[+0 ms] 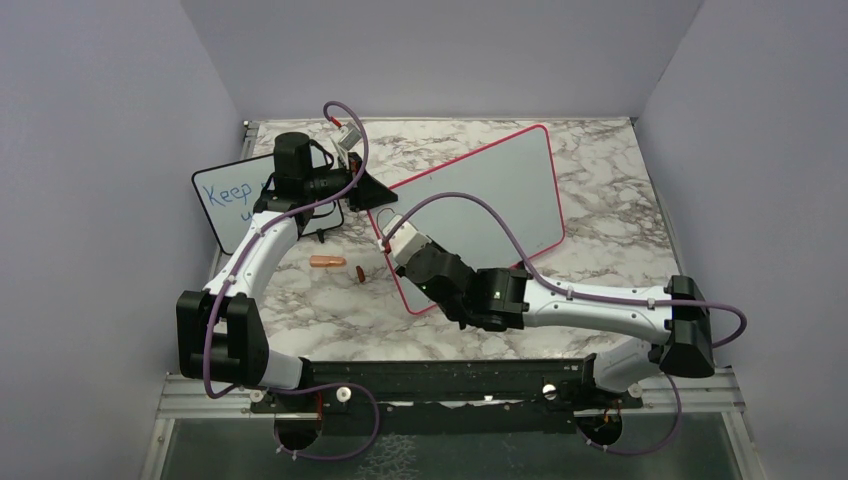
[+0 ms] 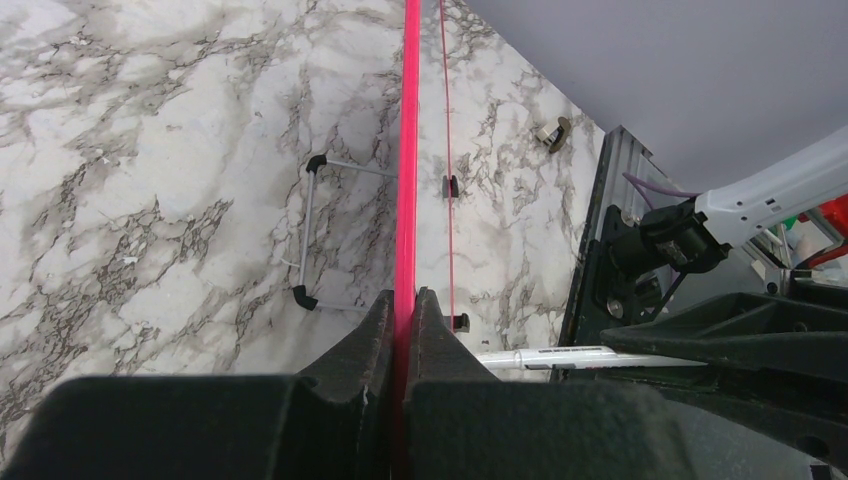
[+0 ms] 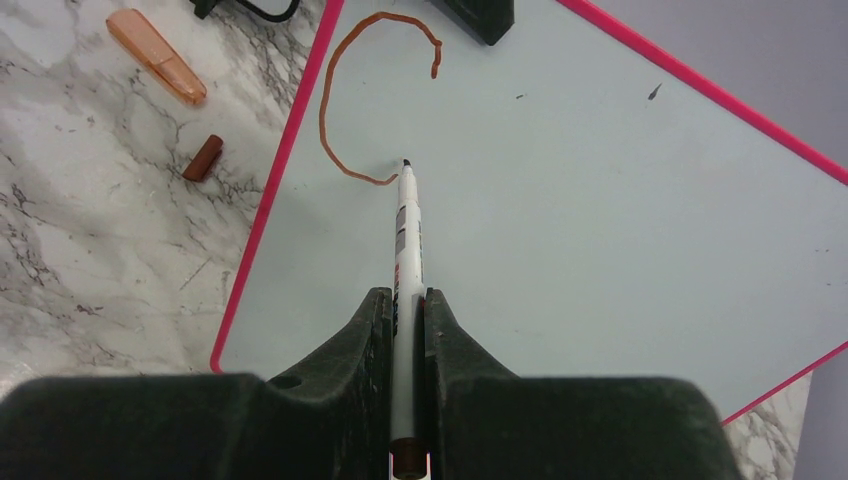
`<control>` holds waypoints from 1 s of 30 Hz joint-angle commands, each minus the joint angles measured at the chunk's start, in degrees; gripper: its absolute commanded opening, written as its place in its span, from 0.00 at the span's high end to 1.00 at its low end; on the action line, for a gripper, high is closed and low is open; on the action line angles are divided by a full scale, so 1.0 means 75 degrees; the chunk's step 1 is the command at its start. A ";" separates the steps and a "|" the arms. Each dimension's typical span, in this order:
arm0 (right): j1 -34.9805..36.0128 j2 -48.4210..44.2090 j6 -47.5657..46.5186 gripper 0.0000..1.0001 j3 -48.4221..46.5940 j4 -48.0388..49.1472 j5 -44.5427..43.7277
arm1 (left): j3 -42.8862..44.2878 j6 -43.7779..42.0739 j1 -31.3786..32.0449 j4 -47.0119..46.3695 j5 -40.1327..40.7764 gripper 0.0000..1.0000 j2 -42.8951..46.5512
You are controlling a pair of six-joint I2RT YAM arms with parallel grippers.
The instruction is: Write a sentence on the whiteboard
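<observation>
Marble table [image 1: 620, 200]: whiteboard [image 1: 500, 190] center, black-framed board [image 1: 225, 200] at its 9 o'clock, orange cap [image 1: 327, 262] and brown stub [image 1: 360, 273] at 8 o'clock.

The top external camera sits high above and behind the robot. It faces down and forward over the white-and-grey marbled counter [image 1: 620, 200], far enough back to take in the whole rounded whiteboard with a thin red-pink frame [image 1: 500, 190].

The left wrist camera looks along the left arm's fingers [image 2: 380, 320] from very close, edge-on down the whiteboard's frame, with the counter beyond.

The right wrist camera looks along the right arm's fingers [image 3: 375, 320] and the white marker pen [image 3: 407, 240], close above the whiteboard's face.

The top and right wrist views share the whiteboard's left edge, the translucent orange pen cap [image 3: 155, 55] and the small brown cylinder [image 3: 203, 158] beside it. The left wrist and top views share the white-shelled right arm [image 2: 770, 195].
</observation>
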State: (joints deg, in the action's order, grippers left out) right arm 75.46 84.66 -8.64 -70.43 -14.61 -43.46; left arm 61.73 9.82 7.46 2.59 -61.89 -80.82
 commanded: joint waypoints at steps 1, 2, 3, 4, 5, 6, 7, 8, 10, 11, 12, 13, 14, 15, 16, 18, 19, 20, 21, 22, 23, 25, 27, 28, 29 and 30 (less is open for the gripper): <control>-0.0010 -0.0387 0.0000 0.99 0.0079 0.0368 -0.0079 | -0.0145 -0.0583 0.0060 0.0416 0.0305 1.00 -0.0228; -0.0013 -0.0451 0.0014 0.99 0.0110 0.0377 -0.0056 | -0.0145 -0.0583 0.0060 0.0416 0.0306 1.00 -0.0228; -0.0008 -0.0513 -0.0003 0.99 0.0154 0.0406 -0.0071 | -0.0145 -0.0583 0.0059 0.0416 0.0306 1.00 -0.0239; -0.0013 -0.0543 -0.0013 0.99 0.0183 0.0430 -0.0096 | -0.0145 -0.0583 0.0059 0.0416 0.0301 1.00 -0.0243; -0.0018 -0.0542 -0.0038 0.99 0.0201 0.0436 -0.0159 | -0.0145 -0.0583 0.0059 0.0422 0.0306 1.00 -0.0245; -0.0018 -0.0523 -0.0052 0.99 0.0198 0.0436 -0.0233 | -0.0145 -0.0583 0.0061 0.0417 0.0293 1.00 -0.0235; -0.0026 -0.0493 -0.0054 0.99 0.0184 0.0423 -0.0274 | -0.0151 -0.0582 0.0057 0.0419 0.0294 1.00 -0.0229; -0.0030 -0.0464 -0.0046 0.99 0.0170 0.0425 -0.0306 | -0.0146 -0.0583 0.0058 0.0418 0.0295 1.00 -0.0229; -0.0052 -0.0432 -0.0015 0.99 0.0190 0.0462 -0.0307 | -0.0145 -0.0583 0.0059 0.0427 0.0295 1.00 -0.0228; -0.0064 -0.0417 -0.0009 0.99 0.0201 0.0481 -0.0279 | -0.0145 -0.0589 0.0065 0.0428 0.0289 1.00 -0.0234; -0.0068 -0.0398 0.0003 0.99 0.0195 0.0505 -0.0266 | -0.0145 -0.0584 0.0060 0.0428 0.0294 1.00 -0.0229; -0.0082 -0.0382 0.0004 0.99 0.0192 0.0523 -0.0270 | -0.0148 -0.0588 0.0062 0.0427 0.0295 1.00 -0.0240; -0.0088 -0.0360 0.0004 0.99 0.0192 0.0545 -0.0257 | -0.0146 -0.0585 0.0060 0.0426 0.0293 1.00 -0.0246; -0.0089 -0.0347 0.0004 0.99 0.0182 0.0553 -0.0261 | -0.0145 -0.0585 0.0060 0.0425 0.0293 1.00 -0.0251; -0.0099 -0.0333 0.0004 0.99 0.0186 0.0584 -0.0281 | -0.0147 -0.0585 0.0062 0.0428 0.0294 1.00 -0.0262; -0.0120 -0.0331 -0.0006 0.99 0.0203 0.0661 -0.0272 | -0.0145 -0.0592 0.0060 0.0425 0.0295 1.00 -0.0264; -0.0132 -0.0323 -0.0007 0.99 0.0204 0.0694 -0.0265 | -0.0148 -0.0587 0.0059 0.0428 0.0295 1.00 -0.0253; -0.0143 -0.0310 -0.0016 0.99 0.0204 0.0718 -0.0237 | -0.0146 -0.0594 0.0062 0.0419 0.0289 1.00 -0.0252; -0.0147 -0.0282 -0.0019 0.99 0.0193 0.0729 -0.0235 | -0.0148 -0.0594 0.0060 0.0420 0.0288 1.00 -0.0253; -0.0156 -0.0248 -0.0029 0.99 0.0182 0.0740 -0.0229 | -0.0146 -0.0595 0.0060 0.0426 0.0276 1.00 -0.0252; -0.0159 -0.0220 -0.0031 0.99 0.0172 0.0748 -0.0253 | -0.0147 -0.0594 0.0059 0.0422 0.0273 1.00 -0.0255; -0.0173 -0.0193 -0.0042 0.99 0.0169 0.0768 -0.0265 | -0.0151 -0.0594 0.0059 0.0434 0.0273 1.00 -0.0246; -0.0204 -0.0179 -0.0031 0.99 0.0179 0.0782 -0.0251 | -0.0135 -0.0595 0.0060 0.0440 0.0278 1.00 -0.0240; -0.0216 -0.0169 -0.0031 0.99 0.0180 0.0790 -0.0241 | -0.0134 -0.0595 0.0059 0.0450 0.0282 1.00 -0.0240; -0.0235 -0.0159 -0.0031 0.99 0.0186 0.0803 -0.0246 | -0.0134 -0.0595 0.0062 0.0451 0.0283 1.00 -0.0247; -0.0249 -0.0156 -0.0031 0.99 0.0185 0.0819 -0.0242 | -0.0134 -0.0595 0.0063 0.0452 0.0283 1.00 -0.0251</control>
State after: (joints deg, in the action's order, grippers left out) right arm 74.19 82.85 -8.64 -69.28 -10.59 -44.05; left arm 61.76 9.82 7.46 2.59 -61.93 -80.88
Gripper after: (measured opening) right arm 0.157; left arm 0.027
